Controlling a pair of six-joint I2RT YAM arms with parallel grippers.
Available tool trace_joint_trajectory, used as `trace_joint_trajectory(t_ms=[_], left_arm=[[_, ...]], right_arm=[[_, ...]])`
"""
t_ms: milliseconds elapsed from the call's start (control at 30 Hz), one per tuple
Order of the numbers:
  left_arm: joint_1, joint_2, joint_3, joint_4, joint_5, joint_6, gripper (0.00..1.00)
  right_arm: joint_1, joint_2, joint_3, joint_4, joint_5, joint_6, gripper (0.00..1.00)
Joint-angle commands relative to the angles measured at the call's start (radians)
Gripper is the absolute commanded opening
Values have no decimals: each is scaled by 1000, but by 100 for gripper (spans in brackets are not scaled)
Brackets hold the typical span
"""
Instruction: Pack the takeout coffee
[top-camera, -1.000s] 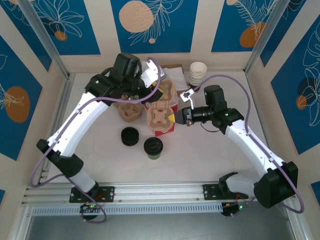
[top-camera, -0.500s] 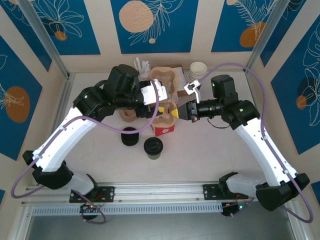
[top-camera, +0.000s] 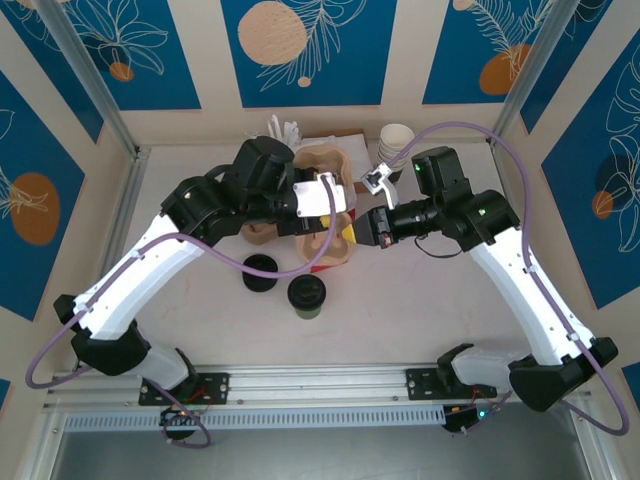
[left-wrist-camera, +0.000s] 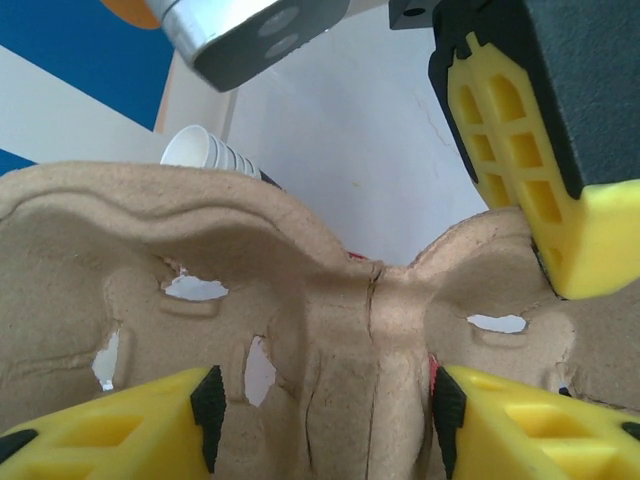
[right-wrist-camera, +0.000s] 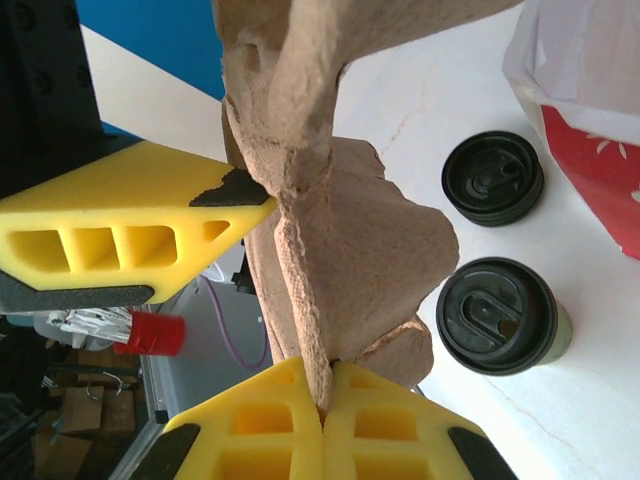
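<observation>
One coffee (top-camera: 306, 294) stands upright on the table (top-camera: 420, 310), lid on, near the front of the clutter and free of both claws. Just left of it sits one black stack of lids (top-camera: 260, 272). One stack of white cups (top-camera: 396, 143) stands at the back right. There are two pulp trays: one tray (top-camera: 322, 163) is raised between the arms, and a second tray (top-camera: 258, 231) lies on the table under the left arm. One red bag (top-camera: 338, 252) lies below the raised tray.

From above, the grip of either claw is hard to read. The right wrist view shows it plainly: the right claw (right-wrist-camera: 320, 385) has its yellow fingers pressed together on the raised tray's thin edge, with the coffee and lids beyond. The left wrist view shows the left claw (left-wrist-camera: 325, 405) with fingers apart, astride the tray's middle ridge; I cannot tell whether they press on it. A finger of the right claw hangs at the upper right there.
</observation>
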Motion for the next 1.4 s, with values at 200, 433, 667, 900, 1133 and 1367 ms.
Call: trace_joint_trajectory(t_ms=[200, 433, 667, 900, 1133, 1367], left_arm=[[-43, 44, 47, -63, -85, 36, 53], [-45, 49, 49, -62, -106, 33, 45], [-44, 51, 50, -56, -117, 32, 36], [-45, 55, 52, -31, -120, 17, 34], [-22, 56, 51, 2, -120, -23, 34], [68, 63, 102, 15, -67, -141, 34]], right_arm=[[11, 1, 42, -49, 10, -6, 0], [11, -3, 42, -52, 16, -5, 0], [9, -9, 43, -52, 25, -5, 0], [2, -29, 29, -49, 32, -8, 26], [-86, -97, 15, -24, 41, -13, 41], [-241, -82, -7, 72, 190, 49, 44]])
